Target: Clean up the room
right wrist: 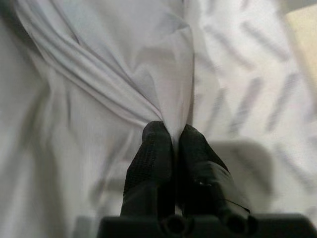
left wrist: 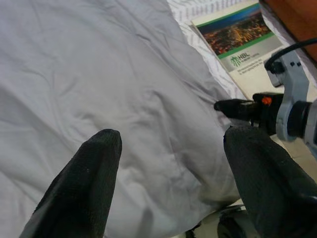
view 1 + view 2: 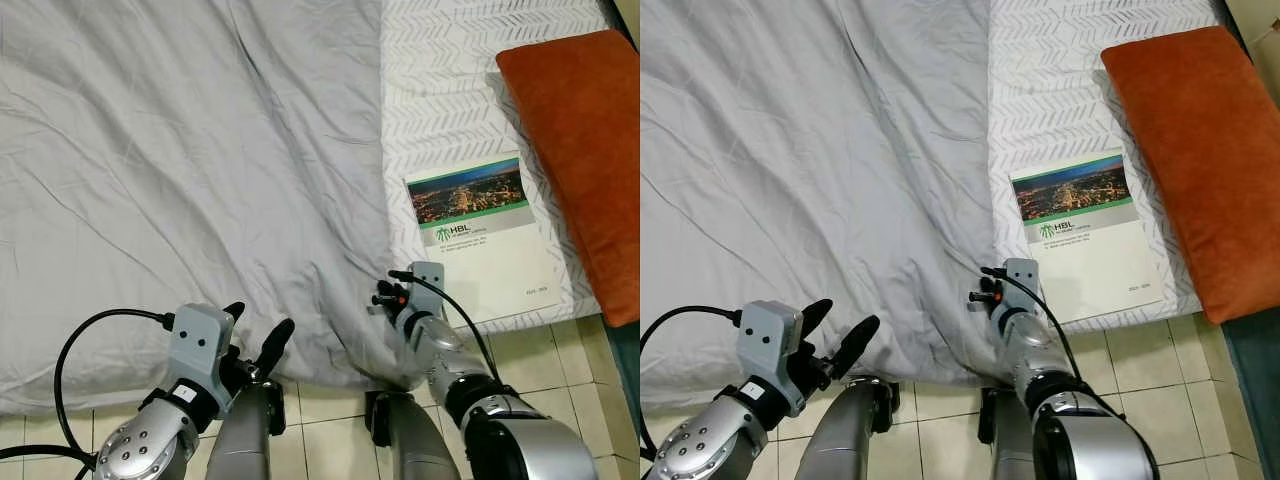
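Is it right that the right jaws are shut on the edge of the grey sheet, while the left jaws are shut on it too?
Not quite. The right gripper is shut on the grey sheet, but the left gripper is open, hovering over the sheet without holding it. The left wrist view shows its fingers wide apart.

— What was seen across the upper left of the frame?
— A grey sheet point(image 3: 180, 170), wrinkled, was spread over a patterned mattress point(image 3: 450, 90).

— And at the right?
— An orange pillow point(image 3: 580, 150) was laid at the right edge; a booklet point(image 3: 480, 235) was placed just beside it.

— The grippers?
— The left gripper point(image 3: 255, 330) was held with fingers parted at the lower left. The right gripper point(image 3: 385, 295) was set at the sheet's edge, lower centre, above a tiled floor point(image 3: 540, 345).
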Tool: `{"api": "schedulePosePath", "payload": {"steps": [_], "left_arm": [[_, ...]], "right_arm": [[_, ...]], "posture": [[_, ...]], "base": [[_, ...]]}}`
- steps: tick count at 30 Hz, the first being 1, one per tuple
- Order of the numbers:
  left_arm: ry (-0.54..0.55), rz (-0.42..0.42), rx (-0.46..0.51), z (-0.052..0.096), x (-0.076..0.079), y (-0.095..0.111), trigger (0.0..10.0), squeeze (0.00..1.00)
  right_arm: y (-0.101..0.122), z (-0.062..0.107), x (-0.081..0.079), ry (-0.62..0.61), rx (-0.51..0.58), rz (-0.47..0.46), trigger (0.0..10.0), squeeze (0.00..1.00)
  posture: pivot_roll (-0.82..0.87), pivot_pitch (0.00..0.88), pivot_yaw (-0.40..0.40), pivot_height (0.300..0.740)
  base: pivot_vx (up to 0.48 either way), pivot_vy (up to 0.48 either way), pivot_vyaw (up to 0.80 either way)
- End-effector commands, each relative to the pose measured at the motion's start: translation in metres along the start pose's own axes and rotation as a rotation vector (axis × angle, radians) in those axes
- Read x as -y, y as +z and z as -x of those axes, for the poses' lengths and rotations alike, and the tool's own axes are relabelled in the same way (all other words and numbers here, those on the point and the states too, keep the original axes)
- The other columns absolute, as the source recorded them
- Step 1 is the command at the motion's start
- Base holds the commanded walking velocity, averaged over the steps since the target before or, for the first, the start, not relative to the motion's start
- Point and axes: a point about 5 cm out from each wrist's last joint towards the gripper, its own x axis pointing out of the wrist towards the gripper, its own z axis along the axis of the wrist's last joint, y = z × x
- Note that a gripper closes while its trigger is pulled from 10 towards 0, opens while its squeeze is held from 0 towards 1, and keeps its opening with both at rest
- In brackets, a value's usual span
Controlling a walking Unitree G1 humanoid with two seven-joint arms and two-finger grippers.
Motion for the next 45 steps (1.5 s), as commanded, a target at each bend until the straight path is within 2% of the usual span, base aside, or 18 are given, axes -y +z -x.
{"api": "schedulePosePath", "payload": {"steps": [1,6,7,8,10,12,16,18,19,23,27,32,34,35,40,42,45], "left_arm": [[0.004,0.01,-0.042,0.004,0.002,-0.01,10.0,0.0],[-0.001,0.008,-0.042,0.002,0.002,-0.011,10.0,0.0],[-0.001,0.008,-0.042,0.002,0.002,-0.011,10.0,0.0],[-0.003,0.006,-0.042,0.001,0.002,-0.011,10.0,0.0],[-0.003,0.005,-0.041,0.001,0.001,-0.011,10.0,0.0],[-0.004,-0.002,-0.046,0.001,0.0,-0.012,10.0,0.0],[-0.009,-0.008,-0.051,0.001,0.0,-0.013,10.0,0.0],[-0.018,-0.028,-0.065,0.001,0.001,-0.015,10.0,0.0],[-0.018,-0.028,-0.065,0.001,0.001,-0.015,10.0,0.0],[-0.018,-0.027,-0.07,0.001,0.0,-0.017,10.0,0.0],[-0.024,-0.024,-0.074,0.001,0.001,-0.019,10.0,0.0],[-0.034,-0.026,-0.09,0.0,0.004,-0.022,10.0,0.0],[-0.039,-0.025,-0.103,-0.002,0.004,-0.026,10.0,0.0],[-0.039,-0.024,-0.11,-0.004,0.004,-0.029,10.0,0.0],[-0.024,-0.025,-0.126,-0.013,0.001,-0.041,10.0,0.0],[-0.006,-0.023,-0.134,-0.017,-0.003,-0.046,10.0,0.0],[0.003,-0.018,-0.144,-0.023,-0.007,-0.053,10.0,0.0]], "right_arm": [[-0.027,0.01,0.017,-0.073,-0.102,0.016,0.0,0.0],[-0.028,0.02,0.055,-0.188,-0.132,0.108,0.0,0.0],[-0.028,0.02,0.055,-0.188,-0.132,0.108,0.0,0.0],[-0.028,0.024,0.064,-0.199,-0.142,0.152,0.0,0.0],[-0.027,0.025,0.067,-0.199,-0.145,0.171,0.0,0.0],[-0.025,0.03,0.083,-0.251,-0.156,0.223,0.0,0.0],[-0.021,0.033,0.093,-0.28,-0.154,0.236,0.0,0.0],[-0.02,0.035,0.097,-0.292,-0.16,0.292,0.0,0.0],[-0.02,0.035,0.097,-0.292,-0.16,0.292,0.0,0.0],[-0.017,0.041,0.113,-0.384,-0.164,0.336,0.0,0.0],[-0.015,0.042,0.115,-0.39,-0.171,0.417,0.0,0.0],[-0.021,0.044,0.116,-0.399,-0.196,0.4,0.0,0.0],[-0.022,0.044,0.115,-0.406,-0.202,0.396,10.0,0.0],[-0.021,0.042,0.112,-0.395,-0.188,0.375,10.0,1.0],[-0.018,0.035,0.098,-0.353,-0.129,0.374,10.0,1.0],[-0.008,0.032,0.093,-0.338,-0.069,0.453,10.0,1.0],[-0.001,0.031,0.093,-0.346,-0.031,0.532,10.0,1.0]], "posture": [[0.14,0.695,-0.021,0.74],[0.13,0.694,-0.025,0.74],[0.13,0.694,-0.025,0.74],[0.13,0.693,-0.025,0.74],[0.13,0.693,-0.025,0.74],[0.12,0.695,-0.027,0.74],[0.12,0.696,-0.023,0.74],[0.12,0.696,-0.022,0.74],[0.12,0.696,-0.022,0.74],[0.12,0.693,-0.021,0.74],[0.12,0.695,-0.023,0.74],[0.12,0.684,-0.019,0.74],[0.11,0.682,-0.02,0.74],[0.11,0.674,-0.023,0.74],[0.1,0.607,-0.034,0.74],[0.09,0.537,-0.041,0.74],[0.08,0.505,-0.044,0.74]], "base": [[0.0,0.0,0.0],[0.0,0.0,0.0],[0.0,0.0,0.0],[0.0,0.0,0.0],[0.0,0.0,0.0],[0.0,0.0,0.0],[0.0,0.0,0.0],[0.0,0.0,0.0],[0.0,0.0,0.0],[0.0,0.0,0.0],[0.0,0.0,0.0],[0.0,0.0,0.0],[0.0,0.0,0.0],[0.0,0.0,0.0],[0.0,0.0,0.0],[0.0,0.0,0.0],[0.0,0.0,0.0]]}}
